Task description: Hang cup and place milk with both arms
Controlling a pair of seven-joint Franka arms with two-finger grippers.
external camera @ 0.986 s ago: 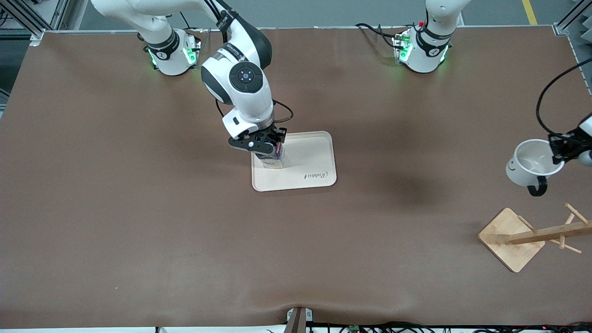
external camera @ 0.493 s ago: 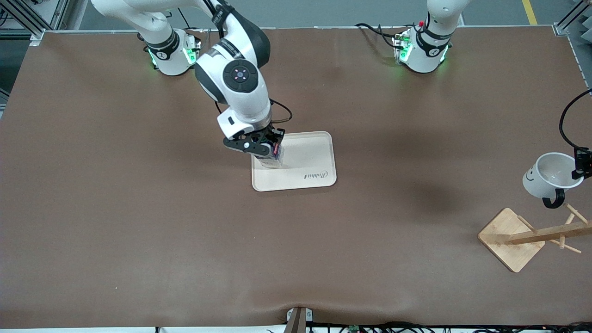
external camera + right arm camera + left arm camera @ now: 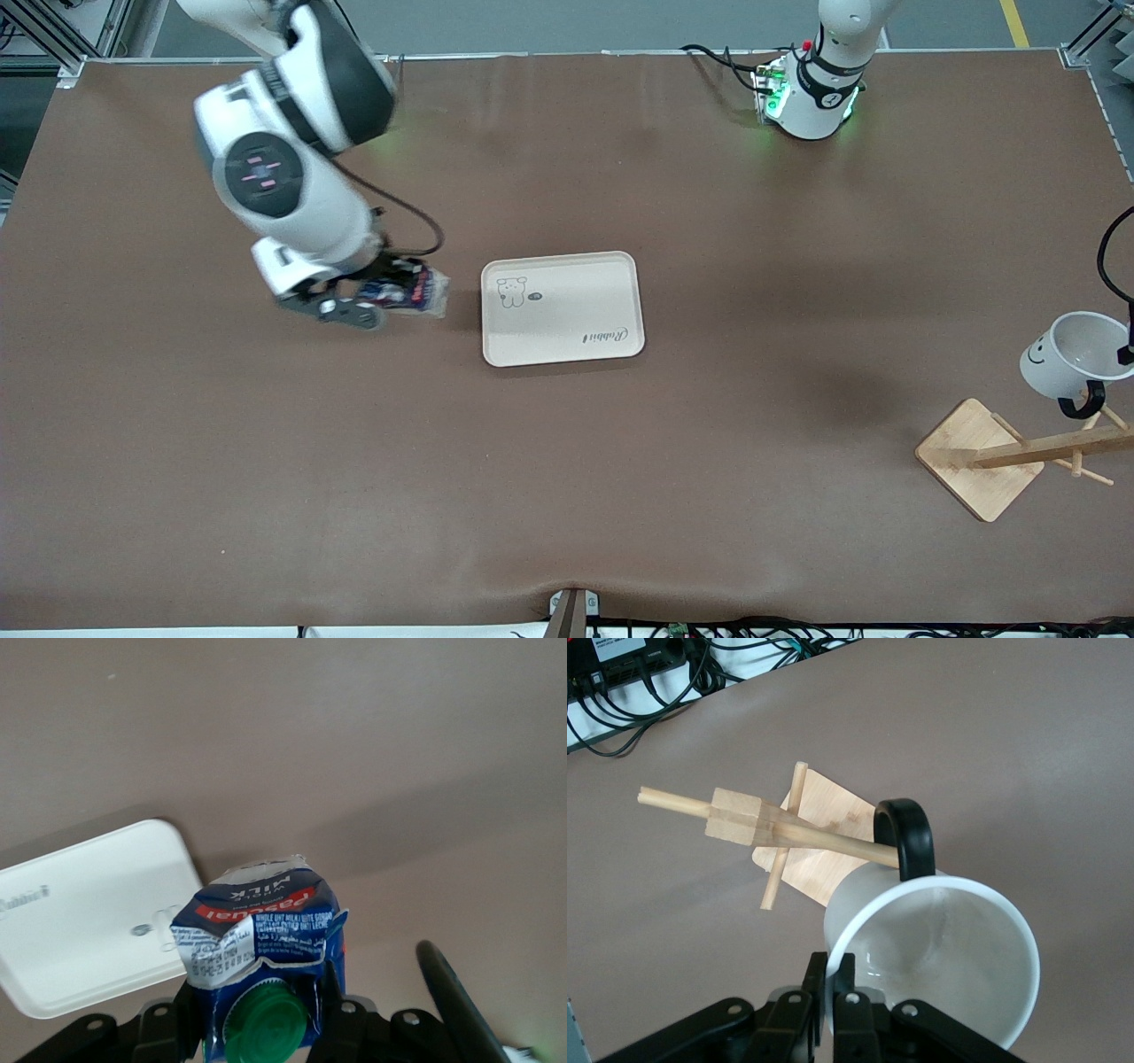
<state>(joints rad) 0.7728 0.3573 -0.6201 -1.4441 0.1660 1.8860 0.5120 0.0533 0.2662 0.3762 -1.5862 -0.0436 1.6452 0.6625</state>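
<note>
Brown table [image 3: 567, 496] carries a cream tray [image 3: 576, 306] mid-way and a wooden cup rack [image 3: 1019, 452] at the left arm's end. Right hand [image 3: 372, 301], clamped on the milk [image 3: 412, 292], hangs over bare table beside the tray, which stands empty. Left hand [image 3: 837, 992] pinches the cup [image 3: 1067, 354] by its rim, tilted so the handle [image 3: 908, 837] meets a peg.

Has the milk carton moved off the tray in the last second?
Yes. The milk carton, held in the right end effector, has left the tray and is now over bare table toward the right arm's end.
</note>
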